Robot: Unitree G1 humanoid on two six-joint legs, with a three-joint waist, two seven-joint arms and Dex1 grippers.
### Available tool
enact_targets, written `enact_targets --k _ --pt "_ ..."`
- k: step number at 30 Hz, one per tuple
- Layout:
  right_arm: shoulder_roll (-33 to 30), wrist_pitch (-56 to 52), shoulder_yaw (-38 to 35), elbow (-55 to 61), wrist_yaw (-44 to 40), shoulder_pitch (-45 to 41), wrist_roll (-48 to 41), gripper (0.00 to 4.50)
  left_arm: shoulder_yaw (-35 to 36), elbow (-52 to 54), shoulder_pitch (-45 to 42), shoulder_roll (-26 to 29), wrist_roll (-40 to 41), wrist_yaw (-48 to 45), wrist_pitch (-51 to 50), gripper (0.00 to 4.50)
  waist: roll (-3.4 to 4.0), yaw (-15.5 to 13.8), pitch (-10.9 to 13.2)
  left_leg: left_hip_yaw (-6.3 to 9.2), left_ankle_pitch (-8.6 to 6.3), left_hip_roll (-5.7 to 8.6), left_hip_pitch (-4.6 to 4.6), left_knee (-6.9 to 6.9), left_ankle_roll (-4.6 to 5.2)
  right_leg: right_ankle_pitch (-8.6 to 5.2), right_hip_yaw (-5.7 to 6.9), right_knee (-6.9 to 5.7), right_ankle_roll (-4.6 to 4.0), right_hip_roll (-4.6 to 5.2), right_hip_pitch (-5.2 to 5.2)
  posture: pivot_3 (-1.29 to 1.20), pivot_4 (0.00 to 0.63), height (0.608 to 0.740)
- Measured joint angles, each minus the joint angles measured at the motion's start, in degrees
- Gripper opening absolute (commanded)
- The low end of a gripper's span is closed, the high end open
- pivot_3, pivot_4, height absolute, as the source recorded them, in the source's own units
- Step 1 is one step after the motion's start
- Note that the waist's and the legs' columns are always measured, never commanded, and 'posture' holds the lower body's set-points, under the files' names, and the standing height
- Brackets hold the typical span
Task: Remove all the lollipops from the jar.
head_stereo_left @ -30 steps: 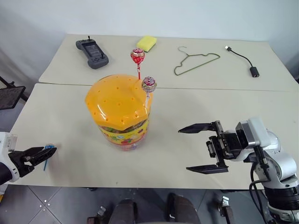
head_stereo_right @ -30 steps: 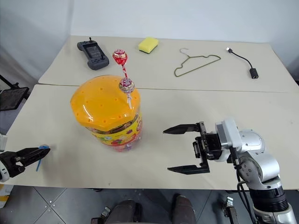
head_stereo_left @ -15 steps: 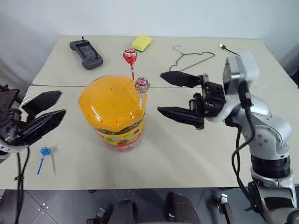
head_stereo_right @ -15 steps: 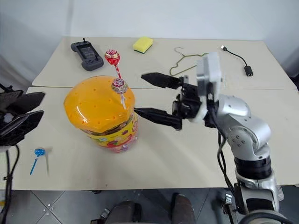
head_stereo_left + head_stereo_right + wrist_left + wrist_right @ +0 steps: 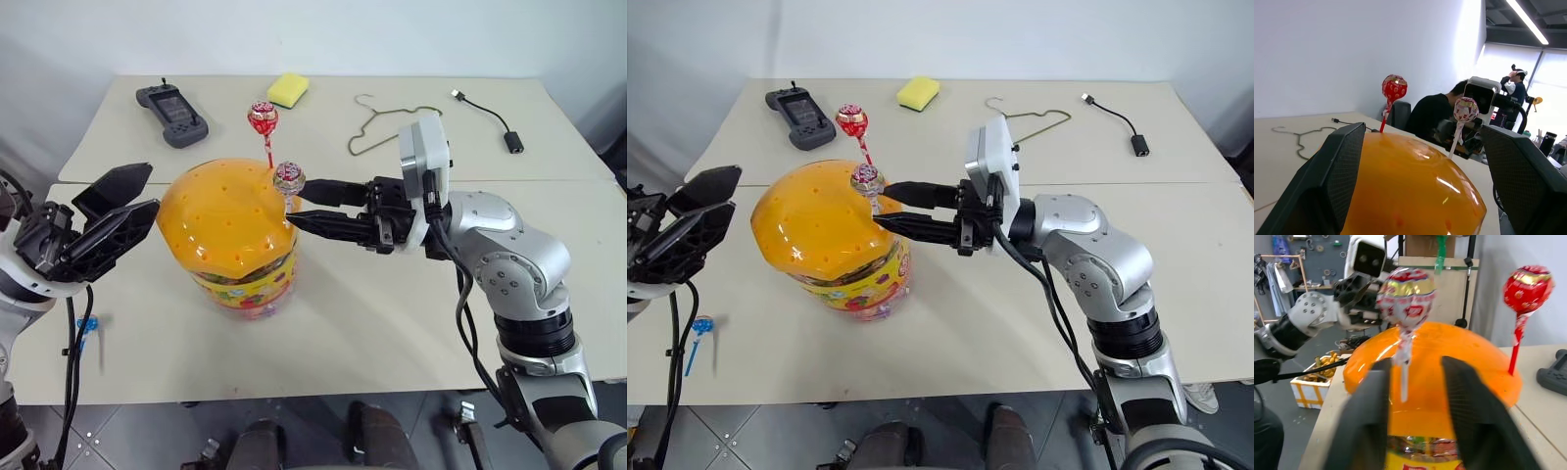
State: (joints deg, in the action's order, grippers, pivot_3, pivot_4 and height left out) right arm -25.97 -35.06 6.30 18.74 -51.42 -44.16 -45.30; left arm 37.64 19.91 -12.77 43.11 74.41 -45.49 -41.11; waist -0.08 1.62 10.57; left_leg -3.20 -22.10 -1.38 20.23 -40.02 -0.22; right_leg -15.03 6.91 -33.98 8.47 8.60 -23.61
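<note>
The jar [image 5: 240, 240], with its orange holed lid, stands mid-table. A red lollipop [image 5: 262, 117] and a white lollipop [image 5: 288, 177] stick up from the lid. My right gripper [image 5: 296, 202] reaches in from the right. Its fingers [image 5: 1373, 421] stand close on either side of the white lollipop's stick [image 5: 1402, 377], with a gap still showing. My left gripper [image 5: 149, 188] hangs open just left of the jar, level with the lid, holding nothing. A blue lollipop [image 5: 89, 324] lies on the table at the front left.
At the back of the table lie a black game controller [image 5: 171, 101], a yellow sponge [image 5: 287, 89], a wire hanger [image 5: 392, 122] and a black cable [image 5: 487, 122]. People stand in the background in the left wrist view.
My right gripper swung up and left to the white lollipop's stick, and its fingers narrowed around it. My left gripper rose from the table beside the blue lollipop to the jar's side.
</note>
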Motion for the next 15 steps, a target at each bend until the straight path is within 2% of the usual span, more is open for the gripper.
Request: enact_targets --k 1,2,9,15 --pt "0.3 0.0 0.0 0.0 -0.3 0.0 -0.1 0.13 -0.3 0.1 -0.4 0.0 0.2 0.8 0.0 3.97 0.0 0.0 0.0 0.0 0.0 0.0 0.0 0.0 0.0 0.0 0.0 0.0 0.0 0.0 0.0 0.0 0.15 0.74" --pt "0.6 -0.1 0.0 0.0 -0.4 0.0 -0.1 0.02 -0.5 0.3 -0.6 0.0 0.5 1.4 0.0 3.97 0.0 0.0 0.0 0.0 0.0 0.0 0.0 0.0 0.0 0.0 0.0 0.0 0.0 0.0 0.0 0.0 0.15 0.74" --pt "4.1 0.4 -2.0 0.1 -2.7 0.0 -3.6 0.02 -2.2 1.2 -2.7 -0.1 1.9 4.9 0.0 3.97 0.0 0.0 0.0 0.0 0.0 -0.01 0.0 0.0 0.0 0.0 0.0 0.0 0.0 -0.01 0.0 0.0 0.15 0.74" --pt "0.6 0.0 -5.4 -1.3 -4.9 0.2 -4.6 0.02 -2.8 1.6 -2.8 -0.1 2.0 5.9 0.3 3.97 0.0 0.0 0.0 0.0 0.0 -0.01 0.0 0.01 0.0 0.0 0.0 0.01 0.0 -0.02 0.0 0.0 0.15 0.74"
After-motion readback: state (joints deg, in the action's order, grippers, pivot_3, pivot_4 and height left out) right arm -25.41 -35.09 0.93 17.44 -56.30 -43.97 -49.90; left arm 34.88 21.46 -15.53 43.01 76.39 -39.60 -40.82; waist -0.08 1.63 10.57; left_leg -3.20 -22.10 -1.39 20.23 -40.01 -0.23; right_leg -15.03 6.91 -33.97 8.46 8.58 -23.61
